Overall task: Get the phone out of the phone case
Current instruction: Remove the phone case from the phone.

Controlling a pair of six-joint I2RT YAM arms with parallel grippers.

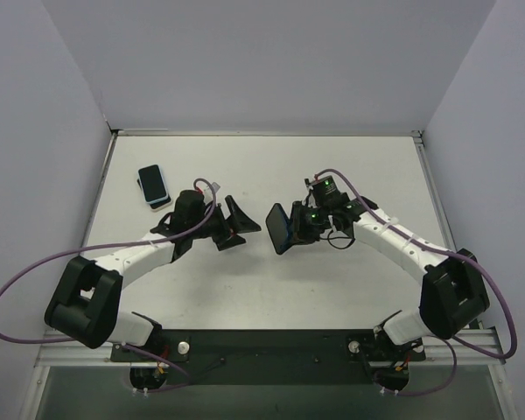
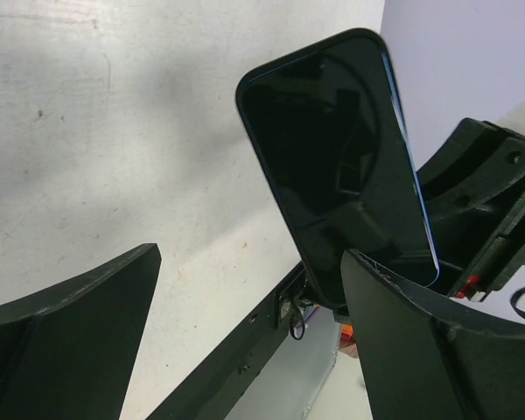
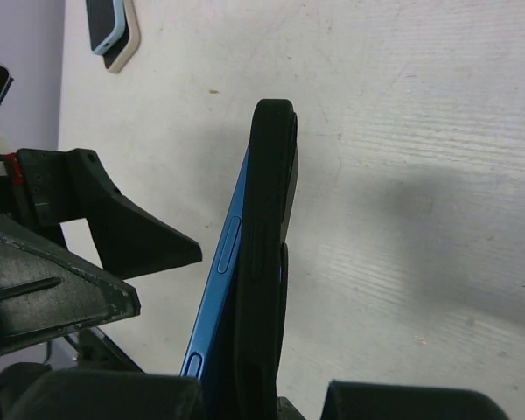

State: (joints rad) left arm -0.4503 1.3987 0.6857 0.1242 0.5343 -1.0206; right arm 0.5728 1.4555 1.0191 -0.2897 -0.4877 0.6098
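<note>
Top external view is showing the right gripper [image 1: 291,229] clamping the phone case [image 1: 278,229] by its lower end. It is holding it upright above the table [image 1: 271,166], the blue phone [image 2: 332,166] sitting inside and its screen facing the left gripper [image 1: 243,225]. That gripper is gaping wide and empty just beside it, probably lining up to pull the phone free.

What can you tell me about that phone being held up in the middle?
The phone is slim, with a glossy dark screen and a blue metal-looking edge carrying side buttons. It sits in a black case, apparently lifting from it along one side. The right gripper holds it on edge, off the table.
</note>
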